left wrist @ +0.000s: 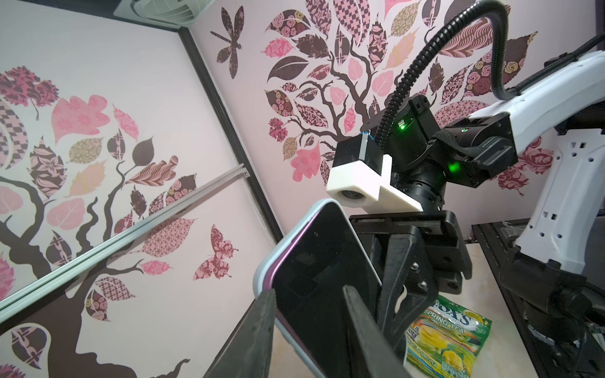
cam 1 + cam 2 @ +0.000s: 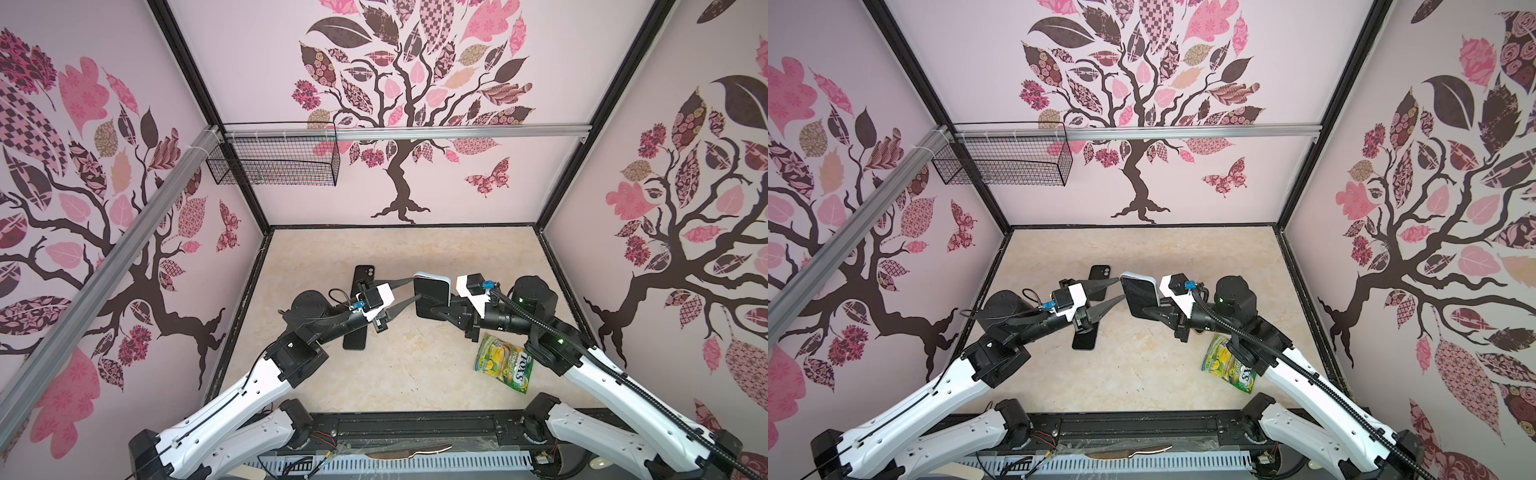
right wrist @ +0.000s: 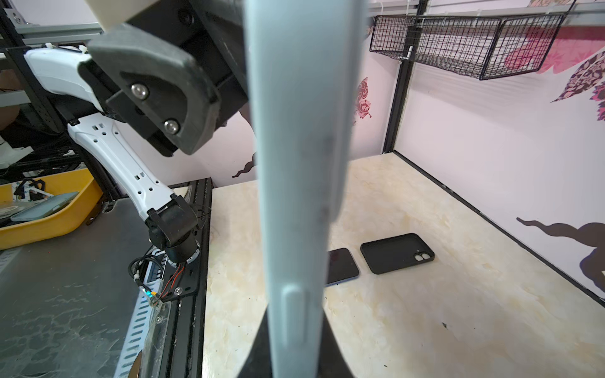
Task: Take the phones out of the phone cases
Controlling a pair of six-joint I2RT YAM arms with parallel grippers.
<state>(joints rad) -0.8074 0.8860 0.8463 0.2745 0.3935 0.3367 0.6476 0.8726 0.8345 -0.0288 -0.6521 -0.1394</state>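
Observation:
A phone with a dark screen and purple rim sits in a pale blue phone case [image 2: 432, 293] [image 2: 1140, 297] [image 1: 320, 278], held upright above the table. My right gripper [image 2: 436, 303] [image 2: 1152, 305] [image 3: 296, 330] is shut on the cased phone's lower part, and the case's side edge [image 3: 301, 163] fills the right wrist view. My left gripper [image 2: 415, 287] [image 2: 1122, 287] [image 1: 308, 289] reaches in from the left. Its jaws stand apart astride the phone's free edge, one on the case's back side and one over the screen.
An empty black case [image 2: 363, 276] [image 3: 397, 253] and a bare black phone [image 2: 355, 338] [image 3: 342, 266] lie on the table under my left arm. A green candy packet [image 2: 503, 363] [image 1: 448, 337] lies beneath my right arm. A wire basket [image 2: 274, 160] hangs on the back wall.

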